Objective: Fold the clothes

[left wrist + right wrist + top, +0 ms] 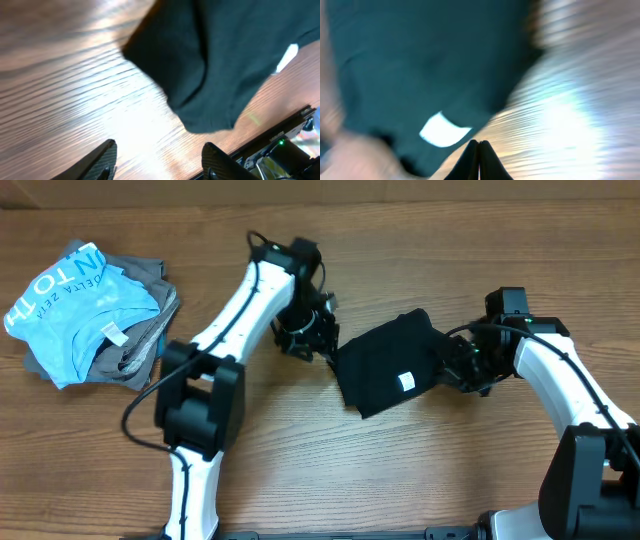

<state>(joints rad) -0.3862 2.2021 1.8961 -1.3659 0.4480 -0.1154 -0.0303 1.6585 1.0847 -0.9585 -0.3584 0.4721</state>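
Two grippers flank the black T-shirt (385,365), which lies in the middle of the overhead frame as a compact, slightly skewed rectangle on the wooden table (400,480). Its white neck label (406,381) faces up near the lower right corner. The left gripper (160,147) sits just beside the shirt's left edge, fingers spread, with only bare wood between them. The right gripper (479,150) is at the shirt's right edge with its fingers pressed together. That wrist view is blurred, but no cloth shows between the tips, so it seems to grip nothing.

The fold looks nearly done, so the main danger is undoing it. The fabric is soft and the tabletop smooth. A closed right gripper brushing the edge could push the whole bundle sideways or ruck up the top layer. A spread finger on the left could hook under a loose corner and lift it open. If either gripper pinches only the uppermost layer, the layers may peel apart rather than turn over together.

The light blue shirt (75,305) and grey garments (150,345) in the upper left lie well apart and are unlikely to interfere.
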